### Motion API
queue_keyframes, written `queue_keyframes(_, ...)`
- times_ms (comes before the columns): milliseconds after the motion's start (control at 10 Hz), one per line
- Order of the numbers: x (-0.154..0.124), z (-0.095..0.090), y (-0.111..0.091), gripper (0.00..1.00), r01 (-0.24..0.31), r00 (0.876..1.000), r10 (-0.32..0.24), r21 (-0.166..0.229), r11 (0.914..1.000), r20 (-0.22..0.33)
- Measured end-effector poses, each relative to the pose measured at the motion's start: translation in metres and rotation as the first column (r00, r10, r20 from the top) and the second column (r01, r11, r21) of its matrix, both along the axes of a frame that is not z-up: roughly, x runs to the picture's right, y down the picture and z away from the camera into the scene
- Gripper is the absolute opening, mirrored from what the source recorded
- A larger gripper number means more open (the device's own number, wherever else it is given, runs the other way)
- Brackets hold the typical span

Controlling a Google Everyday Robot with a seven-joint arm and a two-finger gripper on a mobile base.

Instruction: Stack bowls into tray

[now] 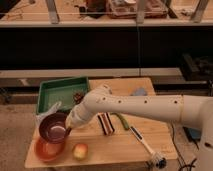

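Hand (pixel 69 129) clamps the right rim of the small dark maroon round bowl (pixel 53 128), holding it over the larger shallow orange-red bowl (pixel 46 151) at the front left corner of the wooden surface (pixel 125 151). Behind them sits the rectangular green plastic tray (pixel 61 93); a yellowish apple (pixel 80 151) lies beside the bowls.
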State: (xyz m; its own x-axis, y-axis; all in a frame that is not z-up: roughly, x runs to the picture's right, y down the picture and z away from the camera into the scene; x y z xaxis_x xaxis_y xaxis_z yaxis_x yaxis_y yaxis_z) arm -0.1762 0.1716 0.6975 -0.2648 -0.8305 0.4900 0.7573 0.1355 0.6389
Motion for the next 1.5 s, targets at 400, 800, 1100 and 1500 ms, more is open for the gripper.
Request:
queue_keyframes(400, -0.016, 0.012, 0.015, 0.57, 0.053, 0.999, -0.053, -0.012, 0.9985, 0.011)
queue_keyframes(800, -0.018, 0.022, 0.021, 0.80, 0.062, 0.998, -0.063, -0.031, 0.9976, -0.031)
queue_keyframes(1100, -0.014, 0.027, 0.018, 0.80, 0.044, 0.998, -0.047, -0.054, 0.9975, -0.041)
queue_keyframes(1500, -0.014, 0.028, 0.018, 0.80, 0.054, 0.998, -0.056, -0.058, 0.9968, -0.031)
